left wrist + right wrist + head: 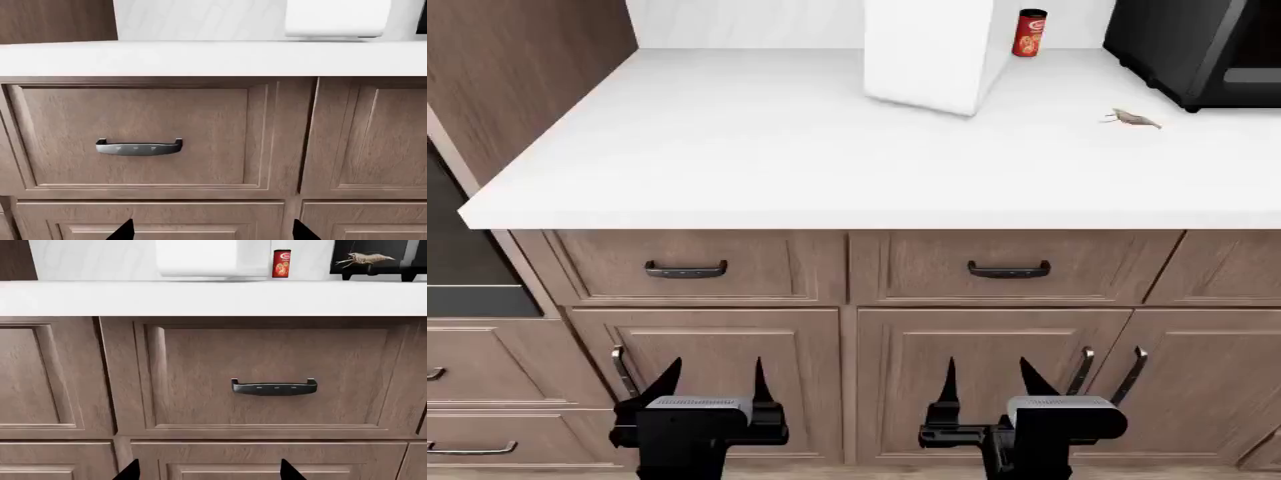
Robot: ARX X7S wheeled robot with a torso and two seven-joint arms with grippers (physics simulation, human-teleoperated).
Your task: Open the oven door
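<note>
The oven door (451,235) shows only as a sliver of dark glass with a grey strip beneath it, at the far left edge of the head view, set into a tall wood cabinet. Its bar handle is out of view. My left gripper (714,375) is open and low in front of a lower cabinet door, well right of the oven. My right gripper (988,375) is also open, in front of the neighbouring cabinet door. In the left wrist view the left gripper (213,232) faces a drawer front; in the right wrist view the right gripper (210,472) faces another. Neither holds anything.
A white countertop (827,150) overhangs brown wood drawers with dark handles (686,269) (1009,269). On it stand a white box (928,50), a red can (1030,32), a black microwave (1201,45) and a small shrimp-like object (1132,119). Lower cabinet doors have vertical handles (623,370) (1081,370).
</note>
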